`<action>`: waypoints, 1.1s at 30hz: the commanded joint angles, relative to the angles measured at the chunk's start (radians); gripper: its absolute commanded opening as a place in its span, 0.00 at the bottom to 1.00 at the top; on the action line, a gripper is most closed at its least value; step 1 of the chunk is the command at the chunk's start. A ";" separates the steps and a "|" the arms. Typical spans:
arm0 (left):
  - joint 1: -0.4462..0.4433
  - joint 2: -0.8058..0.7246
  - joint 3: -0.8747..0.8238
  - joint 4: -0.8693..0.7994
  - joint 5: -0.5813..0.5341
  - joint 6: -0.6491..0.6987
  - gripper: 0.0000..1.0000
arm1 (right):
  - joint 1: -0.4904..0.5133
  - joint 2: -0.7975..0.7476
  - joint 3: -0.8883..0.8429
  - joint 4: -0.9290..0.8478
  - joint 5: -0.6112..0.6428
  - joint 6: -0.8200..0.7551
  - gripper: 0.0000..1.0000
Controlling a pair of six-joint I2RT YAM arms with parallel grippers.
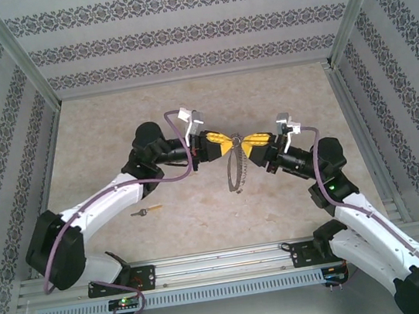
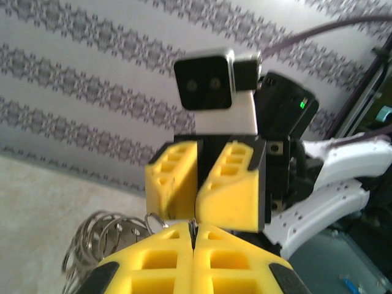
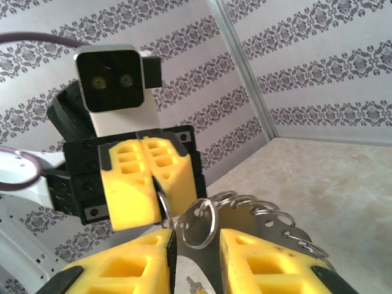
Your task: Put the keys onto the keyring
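Counting, we find one brass key (image 1: 145,211) lower left and one coiled grey metal keyring (image 1: 235,175) at centre. Left gripper (image 1: 232,143) clamps the ring tight; right gripper (image 1: 245,144) stands slightly parted, its grip we cannot tell.

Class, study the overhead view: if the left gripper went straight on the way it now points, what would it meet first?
Probably the right gripper, which faces the left gripper almost tip to tip. The keyring hangs between them, so its coils may come first; depth is unclear.

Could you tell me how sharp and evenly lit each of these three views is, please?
Top external: soft, even light, the key tiny and low in detail. Left wrist: near yellow fingers blurred, keyring coils soft. Right wrist: keyring sharper, with bright glints on the metal.
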 commanded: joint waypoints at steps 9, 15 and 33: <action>-0.011 -0.034 0.269 -0.984 -0.024 0.593 0.00 | -0.022 0.009 0.034 -0.122 -0.178 -0.101 0.30; -0.011 -0.009 0.335 -1.133 -0.033 0.683 0.00 | -0.018 0.048 0.052 -0.101 -0.289 -0.097 0.35; -0.013 -0.004 0.355 -1.143 0.042 0.710 0.00 | 0.087 0.156 0.084 -0.082 -0.331 -0.149 0.41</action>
